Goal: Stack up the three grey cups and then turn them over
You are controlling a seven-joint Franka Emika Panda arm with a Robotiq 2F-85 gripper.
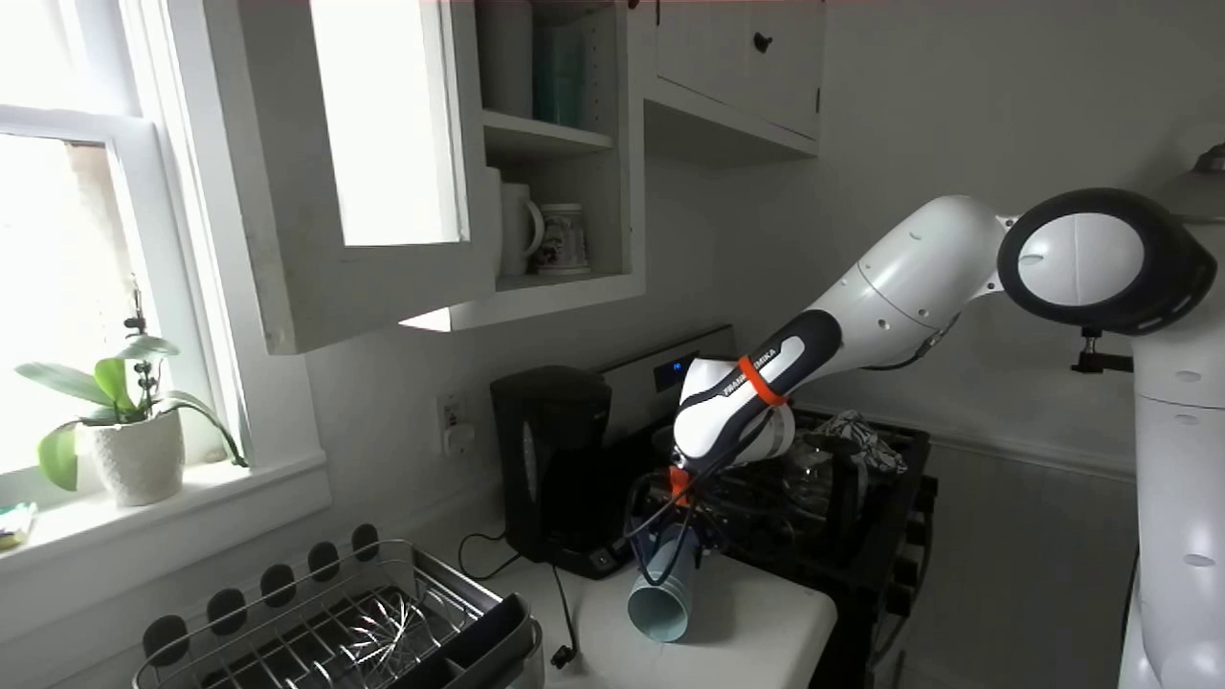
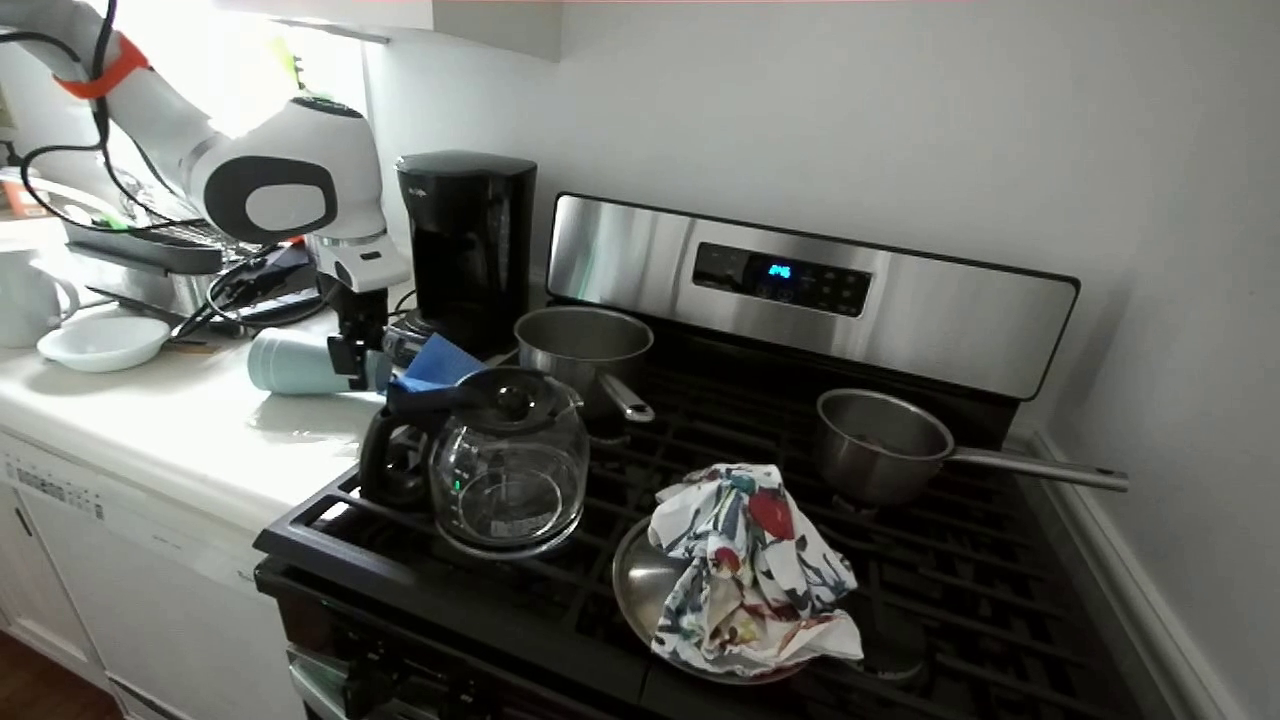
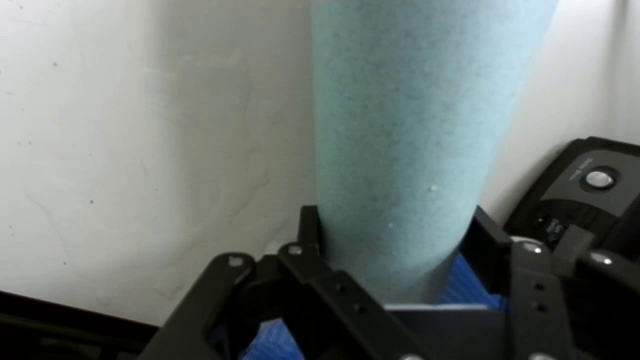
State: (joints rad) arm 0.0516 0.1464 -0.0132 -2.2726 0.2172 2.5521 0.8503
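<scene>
The pale blue-grey cups [image 1: 660, 610] are nested in one another and lie on their side at the counter, with the open end facing the camera in an exterior view. Close rim lines show near the mouth; how many cups are nested I cannot tell. The cup stack [image 2: 298, 362] shows sideways in an exterior view, mouth away from the stove. My gripper [image 2: 357, 360] is shut around its narrow base end. In the wrist view the cup wall [image 3: 410, 125] fills the upper middle, and the gripper [image 3: 395, 230] has a finger against each side. Whether the stack touches the counter is unclear.
The black coffee maker [image 2: 470, 240] stands close behind the gripper. A blue cloth [image 2: 438, 362] and a glass carafe [image 2: 510, 470] are beside it at the stove. A white bowl [image 2: 105, 343], white mug [image 2: 28, 300] and dish rack [image 1: 459, 584] stand further along the counter [image 1: 756, 612].
</scene>
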